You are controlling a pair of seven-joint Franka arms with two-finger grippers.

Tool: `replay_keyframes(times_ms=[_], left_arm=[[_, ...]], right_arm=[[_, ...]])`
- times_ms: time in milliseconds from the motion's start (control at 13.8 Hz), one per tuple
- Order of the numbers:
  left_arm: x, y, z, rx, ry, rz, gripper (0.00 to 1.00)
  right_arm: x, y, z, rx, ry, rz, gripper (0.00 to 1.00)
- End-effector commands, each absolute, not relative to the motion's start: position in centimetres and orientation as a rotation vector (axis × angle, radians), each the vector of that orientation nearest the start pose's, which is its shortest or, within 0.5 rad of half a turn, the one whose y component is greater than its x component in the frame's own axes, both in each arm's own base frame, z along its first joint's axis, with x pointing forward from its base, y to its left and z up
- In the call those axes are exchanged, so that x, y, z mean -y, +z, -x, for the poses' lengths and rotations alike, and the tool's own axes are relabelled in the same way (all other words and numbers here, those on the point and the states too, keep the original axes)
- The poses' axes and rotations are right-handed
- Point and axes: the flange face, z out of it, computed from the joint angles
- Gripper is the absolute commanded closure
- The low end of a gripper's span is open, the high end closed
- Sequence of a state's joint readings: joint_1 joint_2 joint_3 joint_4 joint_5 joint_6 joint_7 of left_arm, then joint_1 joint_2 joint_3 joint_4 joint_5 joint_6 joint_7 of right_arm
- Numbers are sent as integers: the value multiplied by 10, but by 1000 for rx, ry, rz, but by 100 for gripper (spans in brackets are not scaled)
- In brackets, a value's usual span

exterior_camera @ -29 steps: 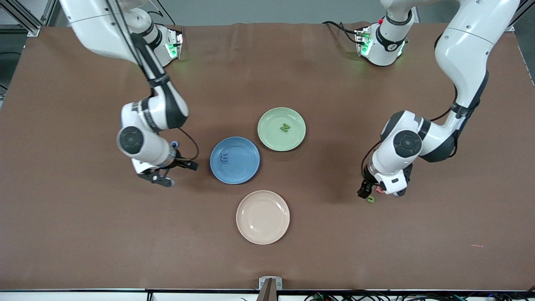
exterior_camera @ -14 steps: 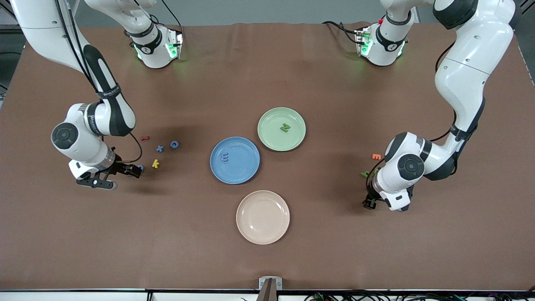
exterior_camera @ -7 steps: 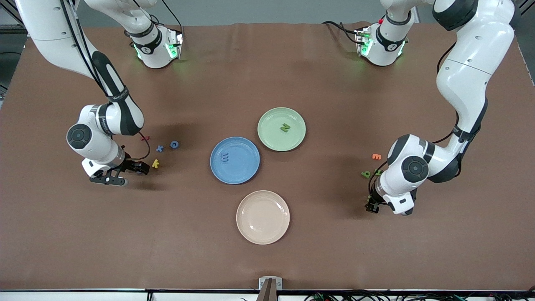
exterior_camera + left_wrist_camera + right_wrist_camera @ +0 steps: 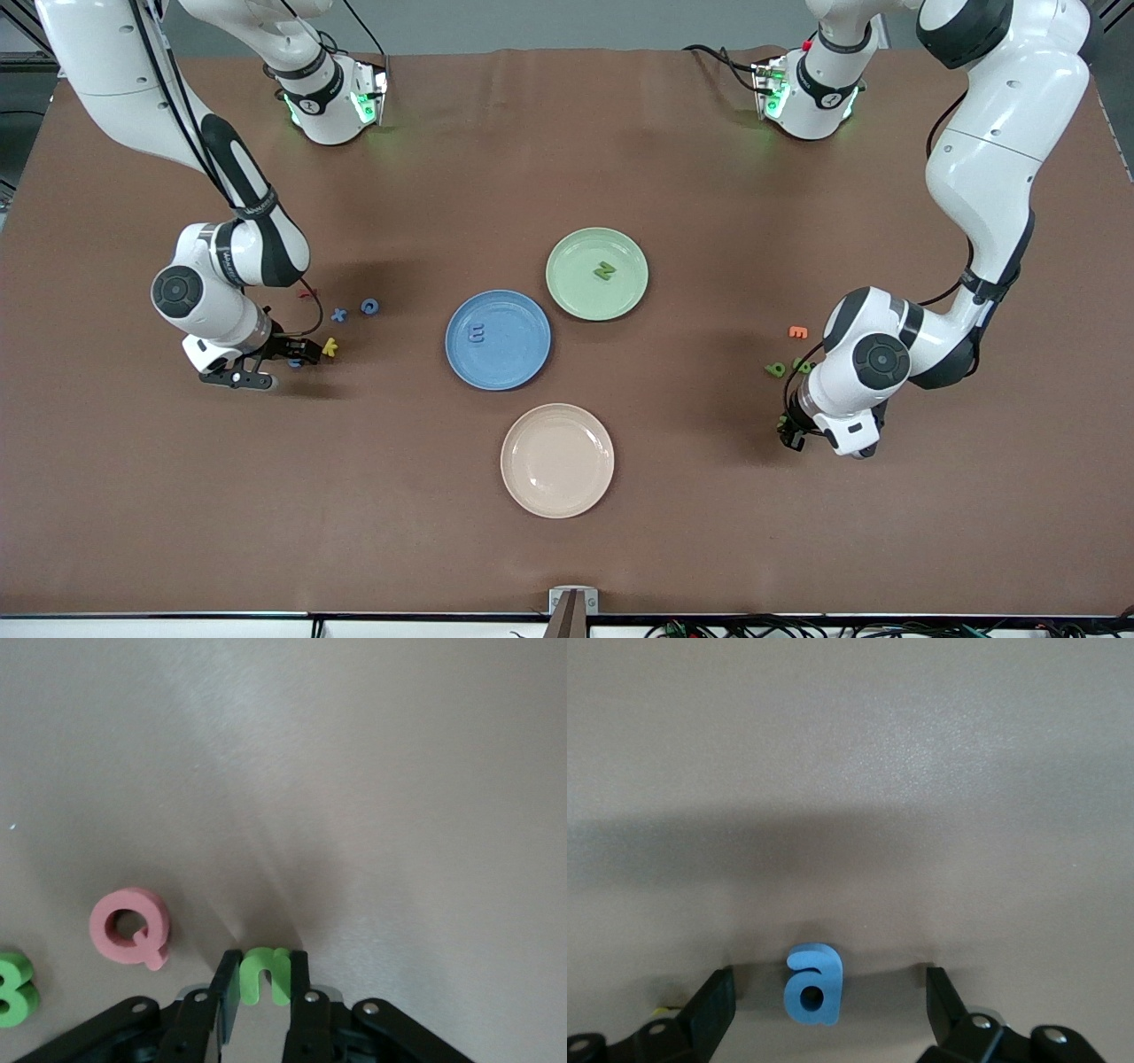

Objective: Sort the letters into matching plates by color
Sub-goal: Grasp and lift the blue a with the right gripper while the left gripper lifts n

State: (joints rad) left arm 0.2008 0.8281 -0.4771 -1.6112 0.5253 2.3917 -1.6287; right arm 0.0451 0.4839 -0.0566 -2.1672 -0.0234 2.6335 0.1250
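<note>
Matt foam green letter [image 4: 266,975], glossy blue plate [image 4: 523,368], matt brown tabletop [image 4: 709,532]

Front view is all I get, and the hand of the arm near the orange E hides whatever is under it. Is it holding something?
Observer: Yes. The left gripper is shut on a green letter n.
Operator: Is anything lying close to it?
Observer: A pink Q lies on the table beside it, apart from the fingers.
Operator: And the other arm's hand?
Observer: The right gripper is open. A blue letter a sits on the table between its fingers and touches neither.
</note>
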Motion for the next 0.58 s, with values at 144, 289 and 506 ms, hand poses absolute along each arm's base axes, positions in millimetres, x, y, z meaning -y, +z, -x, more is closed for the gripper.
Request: replay_keyframes(times_ms=[144, 289, 506], left_arm=[[150, 233, -703, 1513, -163, 2788, 100], [173, 262, -706, 1469, -189, 2862, 100], [206, 296, -699, 1377, -221, 2951, 100]], right_arm=[[9, 166, -558, -167, 24, 3170, 26], [9, 166, -558, -170, 26, 3171, 36], [9, 166, -557, -179, 31, 3170, 41]])
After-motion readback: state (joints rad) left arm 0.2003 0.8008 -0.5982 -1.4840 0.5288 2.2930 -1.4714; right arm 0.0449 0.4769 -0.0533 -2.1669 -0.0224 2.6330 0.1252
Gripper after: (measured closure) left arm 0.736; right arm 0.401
